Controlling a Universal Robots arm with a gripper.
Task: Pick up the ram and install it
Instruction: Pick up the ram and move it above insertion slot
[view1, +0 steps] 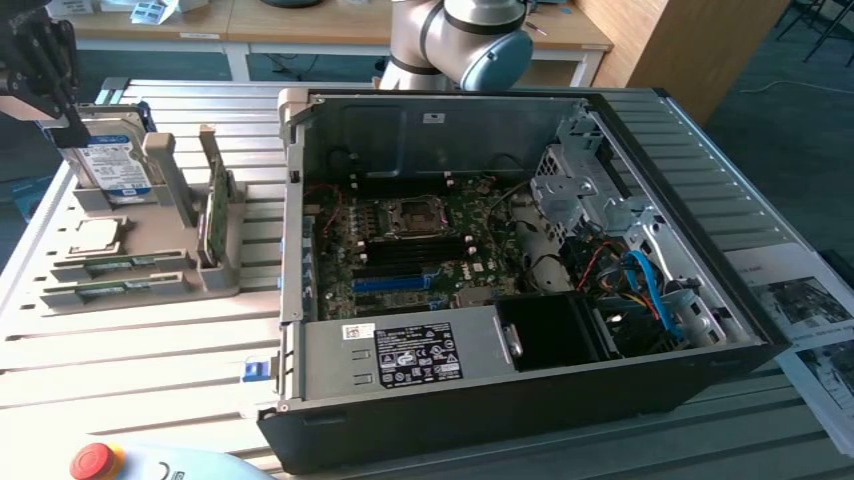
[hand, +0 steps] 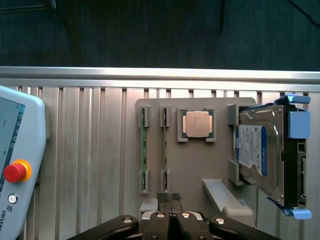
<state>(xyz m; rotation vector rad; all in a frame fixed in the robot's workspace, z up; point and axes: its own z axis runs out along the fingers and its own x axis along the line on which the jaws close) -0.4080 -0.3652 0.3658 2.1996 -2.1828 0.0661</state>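
Observation:
Two ram sticks, narrow green boards on edge, sit in slots of a grey holder: one ram stick nearer the table edge, the other beside it. In the exterior view they lie at the holder's near end. My gripper hangs high above the holder with its black fingers pressed together and nothing between them. In the exterior view the gripper is at the far left, over the hard drive. The open computer case shows the motherboard's memory slots.
The holder also carries a silver processor chip, a hard drive on edge and another green board standing upright. A teach pendant with a red stop button lies on the slatted table. Papers lie at the exterior view's right.

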